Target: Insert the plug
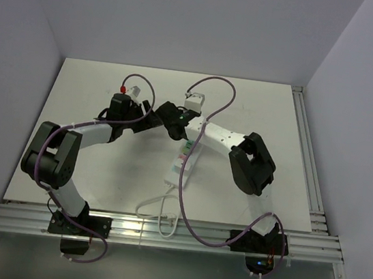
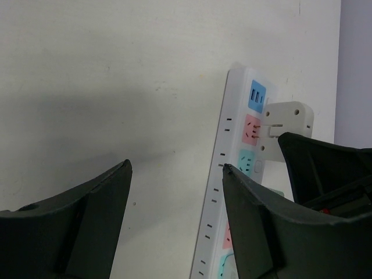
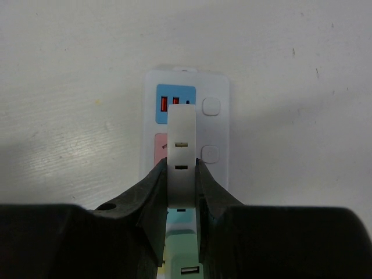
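White tabletop. White power strip at mid-table, long axis running near edge to far edge. Both arms reach in to strip's far end. Left gripper: fingers wide apart, empty, over bare table just beside strip on left-edge side. Right gripper: clamped on white plug. Plug sits over pink socket, just nearside of blue USB block. Cannot tell if prongs are seated.
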`<move>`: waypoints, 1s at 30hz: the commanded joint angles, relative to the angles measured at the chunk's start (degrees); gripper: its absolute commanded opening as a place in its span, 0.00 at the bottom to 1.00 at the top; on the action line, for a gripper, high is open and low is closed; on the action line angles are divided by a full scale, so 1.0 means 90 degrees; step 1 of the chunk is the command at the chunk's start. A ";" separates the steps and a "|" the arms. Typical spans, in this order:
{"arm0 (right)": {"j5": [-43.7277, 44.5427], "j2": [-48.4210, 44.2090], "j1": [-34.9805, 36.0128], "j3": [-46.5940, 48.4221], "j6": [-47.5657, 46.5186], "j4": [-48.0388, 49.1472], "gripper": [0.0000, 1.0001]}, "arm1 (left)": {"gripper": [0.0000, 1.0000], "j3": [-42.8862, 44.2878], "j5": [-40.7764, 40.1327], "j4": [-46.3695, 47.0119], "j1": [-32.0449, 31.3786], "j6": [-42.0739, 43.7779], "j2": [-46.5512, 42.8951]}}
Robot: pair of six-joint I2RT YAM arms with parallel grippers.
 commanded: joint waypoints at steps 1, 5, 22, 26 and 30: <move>-0.0272 -0.0148 -0.0002 -0.0472 0.0407 0.0131 0.00 | 0.70 -0.0121 0.0125 0.0266 0.0026 0.0097 -0.0345; -0.0341 -0.0080 -0.0003 -0.0522 0.0437 0.0220 0.00 | 0.70 -0.0248 0.0077 0.0198 0.0026 0.0116 -0.0501; -0.0819 -0.0471 -0.0198 -0.1196 0.0252 0.0962 0.00 | 0.71 -0.0609 0.0223 0.0217 0.0016 0.0097 -0.0902; -0.0898 -0.0451 -0.0208 -0.1205 0.0242 0.1030 0.00 | 0.71 -0.0648 0.0291 0.0207 0.0016 0.0077 -0.1058; -0.0966 -0.0558 -0.0237 -0.1420 0.0203 0.1284 0.00 | 0.72 -0.0707 0.0408 0.0198 -0.0033 0.0106 -0.1185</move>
